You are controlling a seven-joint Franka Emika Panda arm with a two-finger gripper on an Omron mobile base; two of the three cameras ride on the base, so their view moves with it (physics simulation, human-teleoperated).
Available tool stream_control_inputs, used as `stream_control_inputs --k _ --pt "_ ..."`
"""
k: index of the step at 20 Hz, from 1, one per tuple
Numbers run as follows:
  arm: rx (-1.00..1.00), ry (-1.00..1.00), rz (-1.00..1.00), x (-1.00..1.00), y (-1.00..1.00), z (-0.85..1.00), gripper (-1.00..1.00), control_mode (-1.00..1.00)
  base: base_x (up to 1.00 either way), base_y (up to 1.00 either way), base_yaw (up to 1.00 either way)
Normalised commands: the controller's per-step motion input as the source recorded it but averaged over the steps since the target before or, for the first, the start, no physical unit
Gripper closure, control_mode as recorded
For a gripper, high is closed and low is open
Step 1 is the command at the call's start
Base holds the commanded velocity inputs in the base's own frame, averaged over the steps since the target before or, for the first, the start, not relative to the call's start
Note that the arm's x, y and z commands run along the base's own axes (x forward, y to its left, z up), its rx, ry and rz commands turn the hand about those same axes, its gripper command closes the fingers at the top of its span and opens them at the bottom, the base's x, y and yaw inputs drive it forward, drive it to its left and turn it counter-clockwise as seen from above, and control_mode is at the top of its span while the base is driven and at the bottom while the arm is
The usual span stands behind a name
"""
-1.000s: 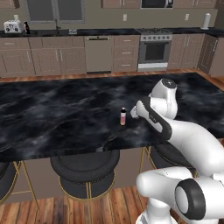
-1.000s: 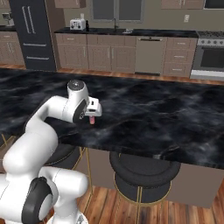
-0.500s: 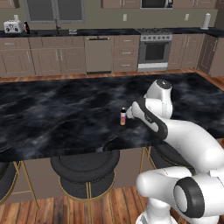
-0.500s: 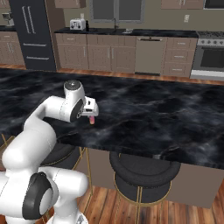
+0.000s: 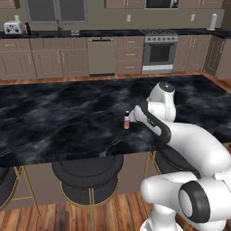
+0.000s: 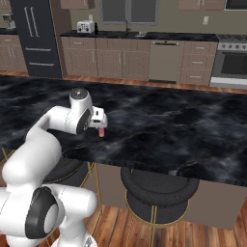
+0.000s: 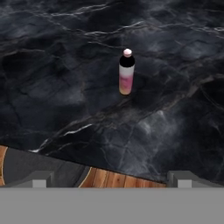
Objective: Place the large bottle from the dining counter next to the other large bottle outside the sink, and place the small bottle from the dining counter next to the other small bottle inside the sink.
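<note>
The tool (image 7: 112,177) hangs with jaws wide apart, nothing in them, and the small bottle (image 7: 126,72) stands upright on the black table (image 7: 65,87) well ahead of it, so a hasty, off-centre approach could easily tip that slim bottle over.

You have the small bottle (image 7: 126,72) upright on the dining counter (image 7: 65,87), ahead of the gripper (image 7: 111,178) and well apart from its wide-set fingertips; its body runs pink to orange, with a dark upper band and a pale pink cap; from the left base view the bottle (image 5: 127,120) stands just beside the hand, near the counter's front edge (image 5: 67,155).
</note>
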Motion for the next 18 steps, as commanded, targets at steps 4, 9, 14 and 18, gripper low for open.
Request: stream_control_inputs --k 4,9,14,18 --pt "0.00 -0.02 0.00 0.08 0.00 0.00 -1.00 -1.00 0.00 0.00 0.00" --pt "0.00 -0.05 0.00 0.01 0.00 0.00 -1.00 -1.00 0.00 0.00 0.00" --pt "0.00 -0.07 0.00 0.00 0.00 0.00 -1.00 -1.00 0.00 0.00 0.00" --pt "-0.01 -0.05 0.00 0.05 0.00 0.00 -1.00 -1.00 0.00 0.00 0.00"
